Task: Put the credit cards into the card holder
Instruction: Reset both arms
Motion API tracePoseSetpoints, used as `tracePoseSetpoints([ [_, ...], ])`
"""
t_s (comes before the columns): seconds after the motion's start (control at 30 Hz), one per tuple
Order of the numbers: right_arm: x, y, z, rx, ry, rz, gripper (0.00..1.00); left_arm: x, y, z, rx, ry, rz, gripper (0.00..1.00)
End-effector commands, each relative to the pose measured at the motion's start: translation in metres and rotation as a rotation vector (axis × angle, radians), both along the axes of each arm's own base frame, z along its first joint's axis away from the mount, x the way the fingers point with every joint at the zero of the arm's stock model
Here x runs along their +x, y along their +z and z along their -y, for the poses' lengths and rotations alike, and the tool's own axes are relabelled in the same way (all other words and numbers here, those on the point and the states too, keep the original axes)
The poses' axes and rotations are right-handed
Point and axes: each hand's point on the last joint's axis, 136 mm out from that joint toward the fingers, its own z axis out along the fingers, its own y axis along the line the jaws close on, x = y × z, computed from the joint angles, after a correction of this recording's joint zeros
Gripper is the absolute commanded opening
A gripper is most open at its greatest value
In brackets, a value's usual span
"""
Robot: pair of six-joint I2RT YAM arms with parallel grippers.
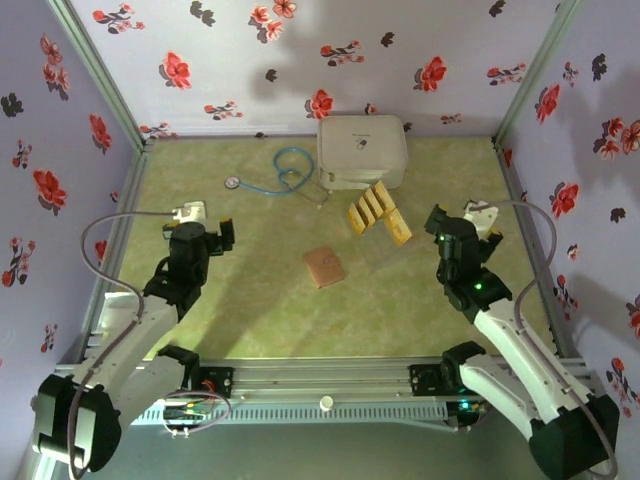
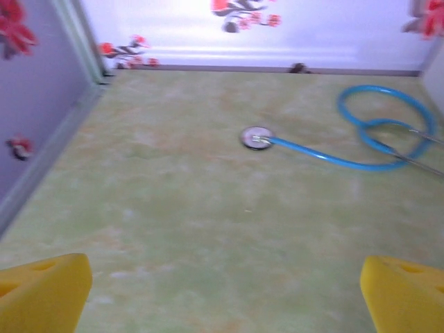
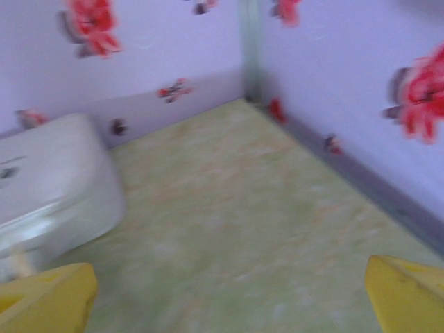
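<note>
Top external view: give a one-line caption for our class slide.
Left gripper and right gripper, both open, flank the card holder; credit cards lie fanned near a white case and blue stethoscope.

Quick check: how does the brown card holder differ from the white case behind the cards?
The card holder is reddish-brown, the case white. The card holder is far smaller than the case. The card holder lies on the near side of the credit cards; the case sits on their far side. Both lie flat on the table.
</note>
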Motion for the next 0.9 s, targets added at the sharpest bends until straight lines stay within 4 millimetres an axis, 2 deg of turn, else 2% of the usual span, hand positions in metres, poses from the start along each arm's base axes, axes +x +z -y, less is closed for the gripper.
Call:
tracePoseSetpoints([
  [0.0,-0.001,0.012,0.037,-0.086,-0.163,0.062,0.99,0.007,0.01,-0.033,0.056,0.125,0.086,1.0],
  [0.13,0.011,-0.02,0.051,-0.145,-0.198,-0.013,0.99,0.015,-0.016,-0.05,0.108,0.158,0.072,1.0],
  [0.33,0.029,-0.068,0.058,-0.189,-0.193,-0.095,0.99,0.037,-0.05,-0.058,0.191,0.149,0.063,1.0],
  [0.43,0.04,-0.085,0.051,-0.163,-0.13,-0.072,0.99,0.047,-0.059,-0.054,0.202,0.123,0.071,1.0],
  [0.53,0.051,-0.104,0.043,-0.147,-0.057,-0.041,0.99,0.056,-0.065,-0.053,0.127,0.094,0.084,1.0],
  [0.67,0.06,-0.11,0.034,-0.137,0.02,0.011,0.99,0.066,-0.09,-0.048,0.077,0.005,0.045,1.0],
  [0.8,0.066,-0.121,0.033,-0.125,0.059,0.052,0.99,0.071,-0.095,-0.042,0.044,-0.06,0.022,1.0],
  [0.83,0.071,-0.123,0.025,-0.123,0.11,0.035,0.99,0.072,-0.096,-0.042,0.031,-0.073,0.009,1.0],
  [0.87,0.076,-0.135,0.015,-0.111,0.174,-0.023,0.99,0.073,-0.097,-0.044,0.014,-0.078,0.005,1.0],
])
